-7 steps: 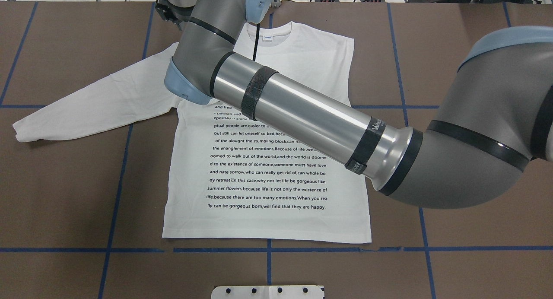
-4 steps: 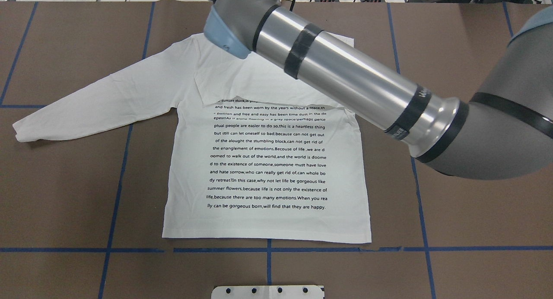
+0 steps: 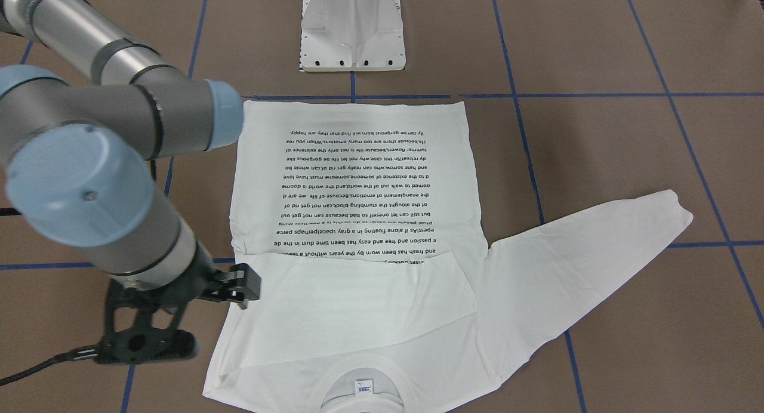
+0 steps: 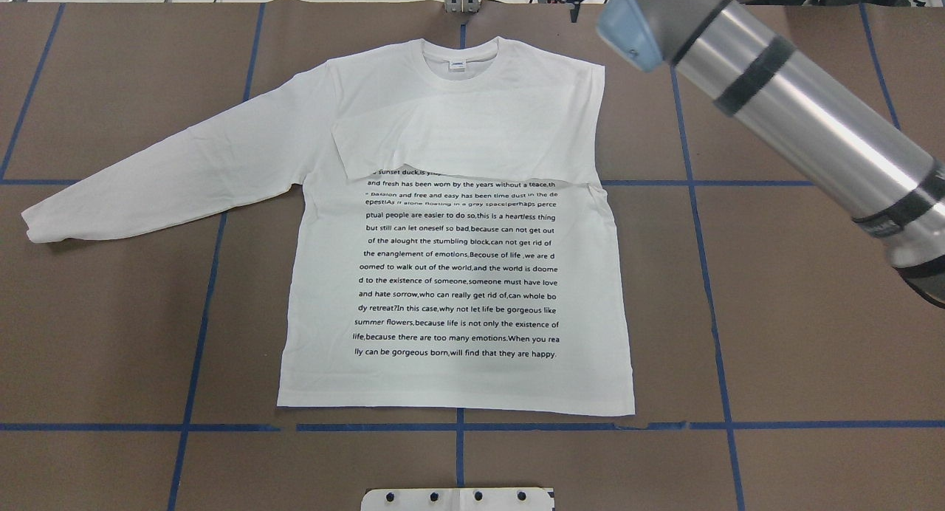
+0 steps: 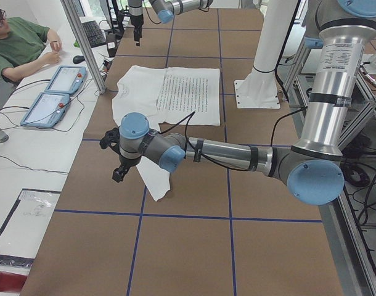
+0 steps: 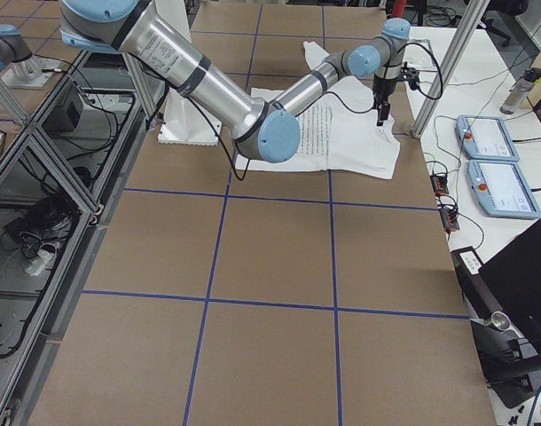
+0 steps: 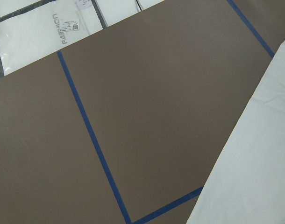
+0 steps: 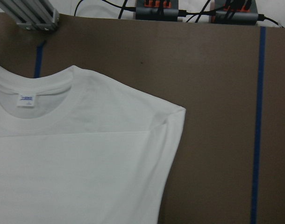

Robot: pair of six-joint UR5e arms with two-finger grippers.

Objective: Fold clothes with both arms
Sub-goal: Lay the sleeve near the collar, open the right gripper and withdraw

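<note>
1. T-shirt (image 3: 358, 192), front-facing view: found flat, print up, on brown table (image 3: 597, 132). Spotted right gripper (image 3: 242, 287) just beside shoulder edge; could not read its opening; saw no cloth in it.
2. Overhead: noted one sleeve (image 4: 465, 142) folded across chest, other sleeve (image 4: 162, 171) stretched toward robot's left. Judged fabric light, thin, limp; expected sagging and wrinkling if lifted at a single point.
3. Left side view: caught left gripper (image 5: 118, 172) near outstretched cuff (image 5: 156, 192); could not tell open from closed.
4. Left wrist: saw sleeve edge and bare table.
5. Right wrist: saw collar (image 8: 35, 84) and shoulder lying flat. Reckoned cuff and shoulder seam the best pinch points, hem corners later.
</note>
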